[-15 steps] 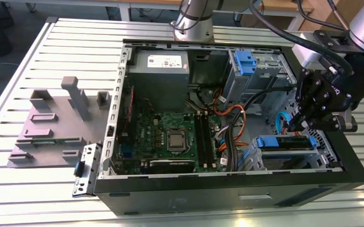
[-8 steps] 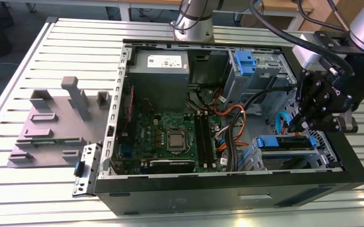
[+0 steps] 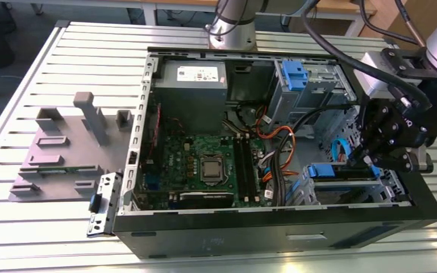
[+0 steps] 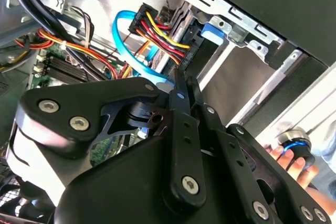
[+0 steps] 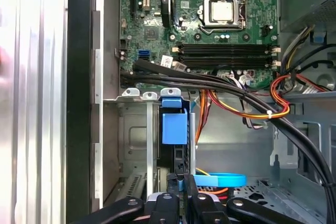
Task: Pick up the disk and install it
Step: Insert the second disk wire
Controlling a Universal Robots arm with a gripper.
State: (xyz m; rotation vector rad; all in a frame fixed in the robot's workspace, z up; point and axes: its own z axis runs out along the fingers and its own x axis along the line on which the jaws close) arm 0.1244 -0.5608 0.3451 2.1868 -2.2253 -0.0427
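The claw hangs inside the open computer case, fingers closed together with nothing seen between them, just above the disk standing edge-up in its drive bay. Judging by that, installation is at the seating stage; bay walls and cables crowd close, leaving room mainly upward.
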